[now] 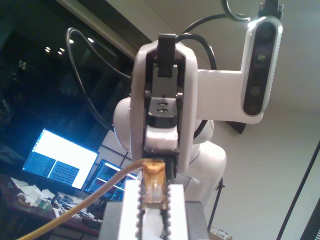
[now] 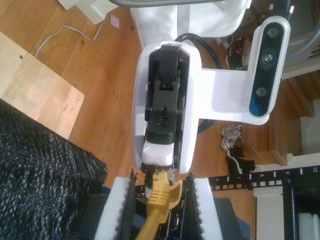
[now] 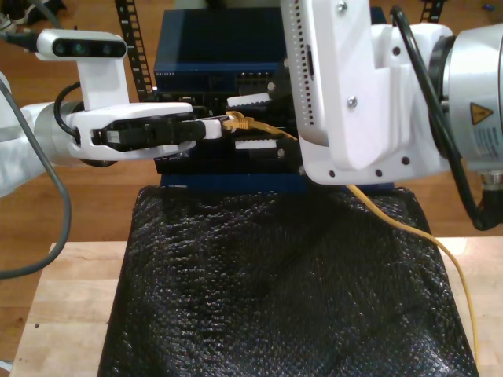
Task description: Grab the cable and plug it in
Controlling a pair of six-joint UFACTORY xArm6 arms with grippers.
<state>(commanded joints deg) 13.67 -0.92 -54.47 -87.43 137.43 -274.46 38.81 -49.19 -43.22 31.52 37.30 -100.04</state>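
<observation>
between 2 tool tips [image 3: 223, 128], cable [image 3: 250, 123] lengthwise, plug toward first gripper

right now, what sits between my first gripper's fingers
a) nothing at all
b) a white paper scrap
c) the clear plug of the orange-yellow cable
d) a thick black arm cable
c: in the first wrist view the clear plug at the tip of the cable sits between the serrated fingers of my first gripper.
</observation>
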